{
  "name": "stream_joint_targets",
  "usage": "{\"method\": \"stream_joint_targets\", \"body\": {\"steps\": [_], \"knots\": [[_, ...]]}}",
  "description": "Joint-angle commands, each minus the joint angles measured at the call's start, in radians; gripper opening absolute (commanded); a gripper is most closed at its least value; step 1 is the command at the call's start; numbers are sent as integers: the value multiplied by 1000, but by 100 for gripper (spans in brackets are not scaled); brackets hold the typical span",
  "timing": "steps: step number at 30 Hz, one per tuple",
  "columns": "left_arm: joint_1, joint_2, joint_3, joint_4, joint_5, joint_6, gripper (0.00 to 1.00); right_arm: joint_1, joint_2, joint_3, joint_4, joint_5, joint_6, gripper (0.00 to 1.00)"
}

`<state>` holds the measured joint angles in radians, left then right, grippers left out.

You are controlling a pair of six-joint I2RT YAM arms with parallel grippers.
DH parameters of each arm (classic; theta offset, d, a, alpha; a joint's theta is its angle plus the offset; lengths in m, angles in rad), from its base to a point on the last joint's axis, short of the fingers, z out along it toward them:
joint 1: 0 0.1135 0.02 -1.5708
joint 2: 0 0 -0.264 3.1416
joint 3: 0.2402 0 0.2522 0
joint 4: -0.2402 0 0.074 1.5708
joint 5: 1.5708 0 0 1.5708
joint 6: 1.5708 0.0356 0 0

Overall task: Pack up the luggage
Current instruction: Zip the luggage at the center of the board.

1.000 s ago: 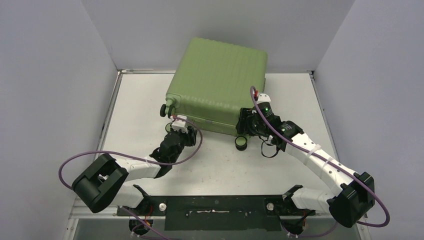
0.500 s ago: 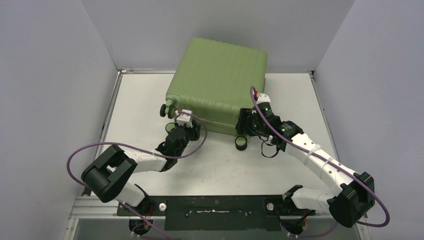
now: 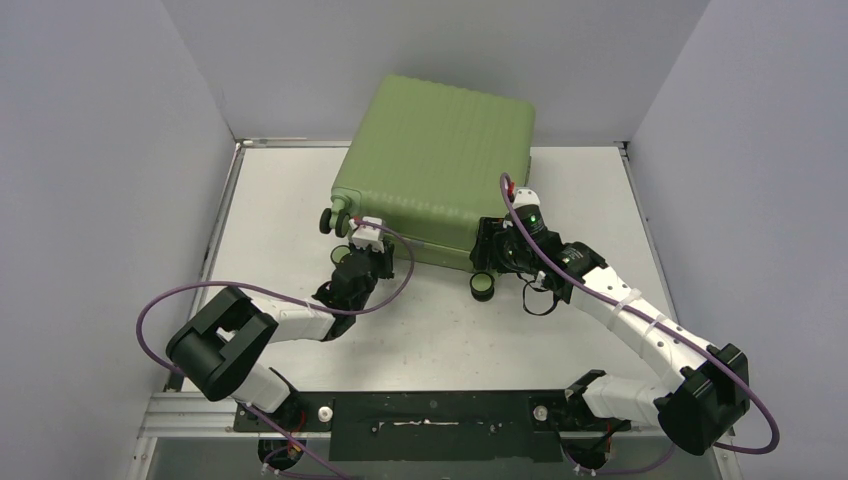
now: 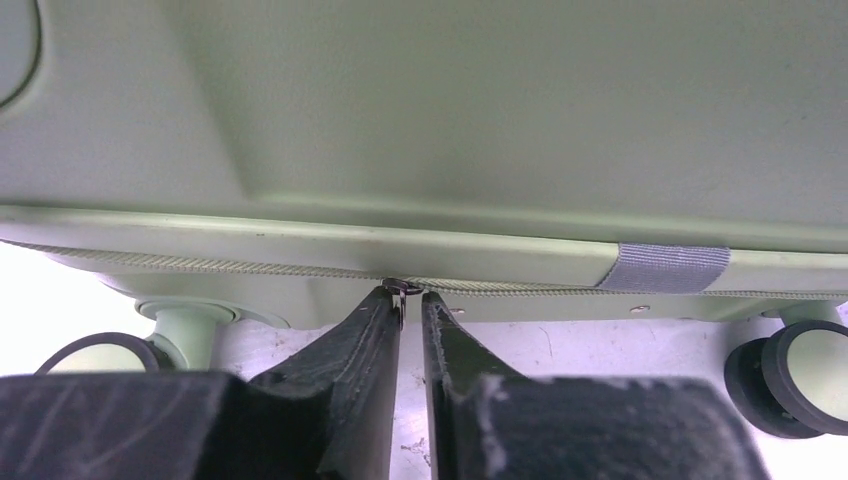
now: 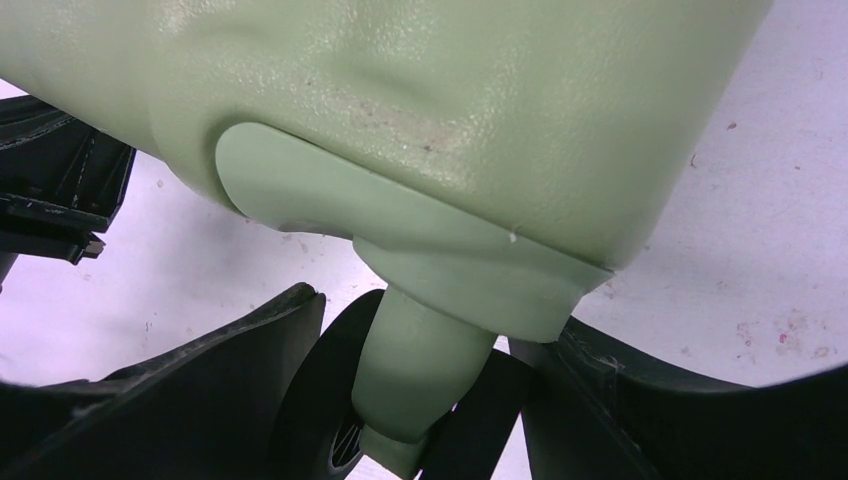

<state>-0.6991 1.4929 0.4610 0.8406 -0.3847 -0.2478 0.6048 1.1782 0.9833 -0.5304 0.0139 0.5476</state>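
Top external view: the luggage lies closed, ribbed shell up, at the middle of the table's far edge, its far side reaching past that edge toward the back wall and its wheeled end facing the near edge. The left gripper meets the left part of that wheeled end; the right gripper sits at the near right corner of the luggage, just beside a lower wheel. Left wrist view: the fingers are drawn narrow, a thin slit left between them, their tips at the zip line where a small dark ring sits; whether the ring is pinched cannot be told. A grey tab crosses the seam toward the right. Right wrist view: the fingers stand wide, one on each side of a black caster on its green stem, lying against it and holding it.
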Motion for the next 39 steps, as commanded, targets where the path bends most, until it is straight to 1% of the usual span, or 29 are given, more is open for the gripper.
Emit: {"method": "stream_joint_targets", "body": {"steps": [1, 5, 6, 15, 27, 34, 39], "knots": [[4, -10, 31, 72, 11, 11, 11, 34, -37, 22, 162, -118, 3, 0], [4, -13, 23, 76, 20, 12, 1, 33, -37, 22, 161, -118, 6, 0], [4, -13, 20, 78, 21, 13, 0, 34, -37, 21, 161, -118, 6, 0], [4, -31, -16, 71, 53, 29, 0, 34, -38, 15, 159, -111, 6, 0], [4, -115, -99, 45, 137, 43, 0, 33, -39, 6, 165, -107, 3, 0], [-15, -109, -81, 38, 237, 56, 0, 33, -28, 10, 173, -116, 12, 0], [-41, -88, -57, 27, 260, 69, 0, 37, -26, 17, 173, -123, 20, 0]]}}
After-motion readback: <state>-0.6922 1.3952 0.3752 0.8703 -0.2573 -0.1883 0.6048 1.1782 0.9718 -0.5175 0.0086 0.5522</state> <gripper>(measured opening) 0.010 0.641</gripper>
